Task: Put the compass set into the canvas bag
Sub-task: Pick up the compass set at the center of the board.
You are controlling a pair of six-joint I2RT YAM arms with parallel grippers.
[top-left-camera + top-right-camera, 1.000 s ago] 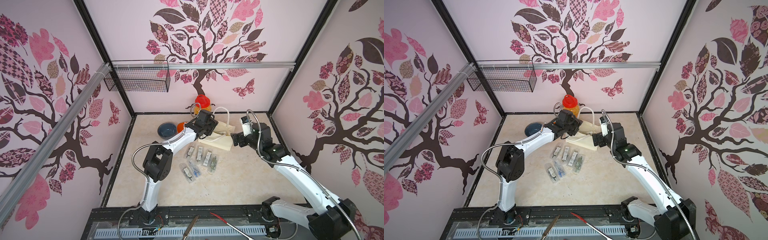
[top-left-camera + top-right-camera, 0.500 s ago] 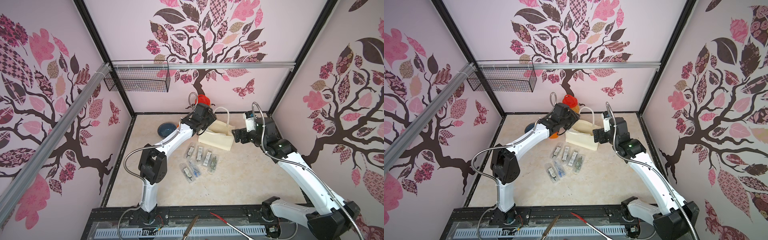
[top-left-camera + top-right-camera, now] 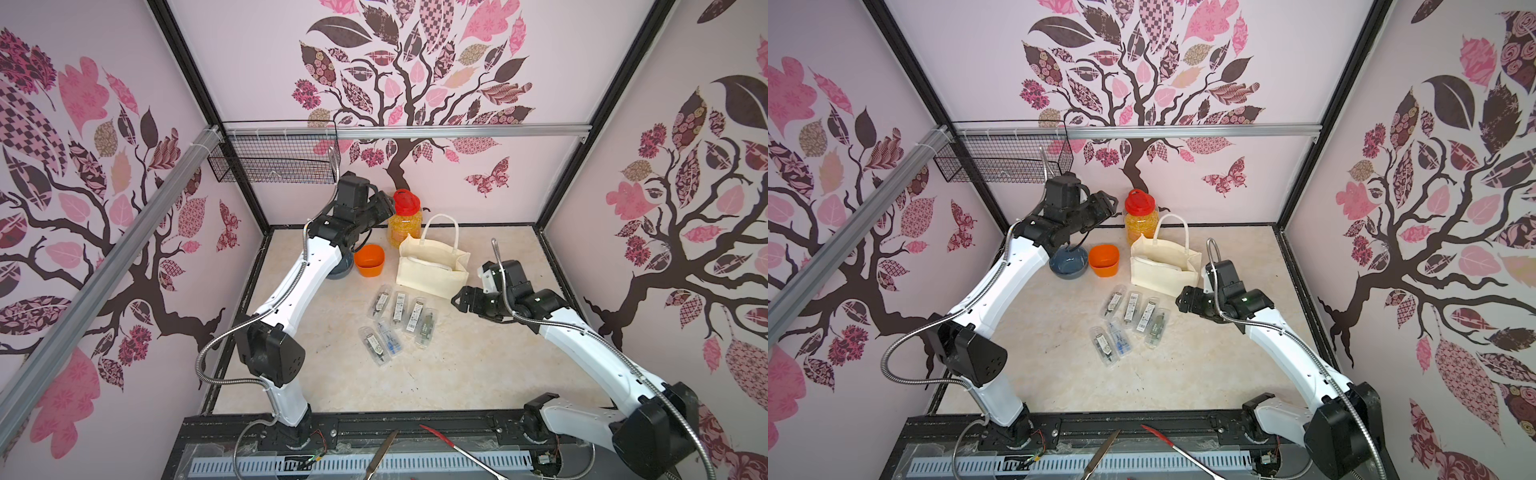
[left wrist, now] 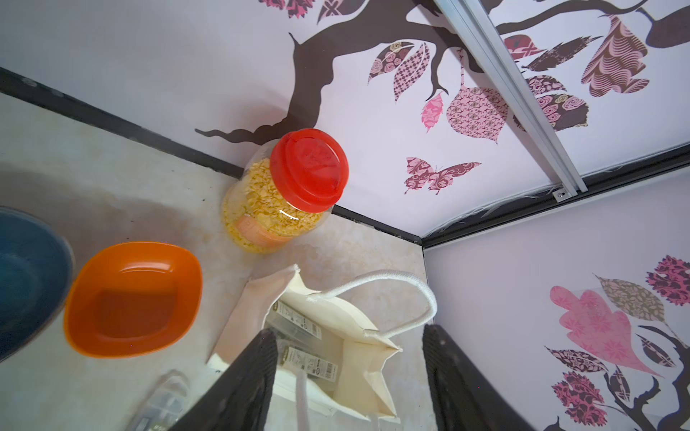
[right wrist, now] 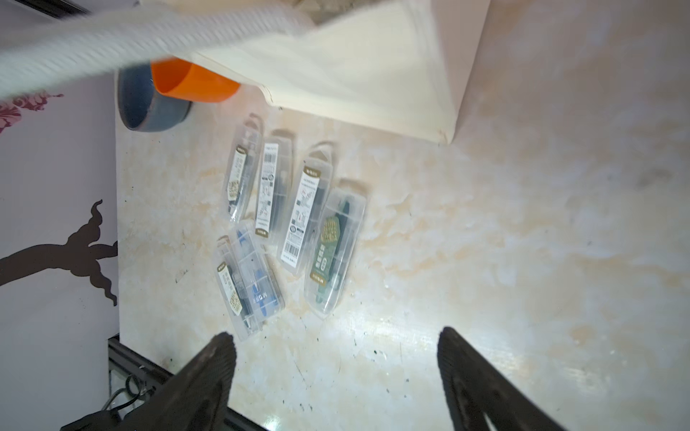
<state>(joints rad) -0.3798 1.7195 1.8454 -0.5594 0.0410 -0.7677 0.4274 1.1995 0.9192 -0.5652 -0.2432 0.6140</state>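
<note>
Left wrist view looks down into the canvas bag (image 4: 347, 317) and shows two packaged compass sets (image 4: 298, 324) lying inside. Both top views are too coarse to show them, and the right wrist view catches only the bag's outer wall. From that wrist camera the left gripper (image 4: 349, 332) has its fingers spread with nothing between them; it is raised near the red-lidded jar (image 3: 405, 226), clear of the bag. The right gripper (image 5: 335, 333) is spread wide and empty, near the bag's front corner. Six cased compass sets (image 5: 304, 216) lie loose on the table (image 5: 522, 224) before the bag, close to that gripper and untouched.
</note>
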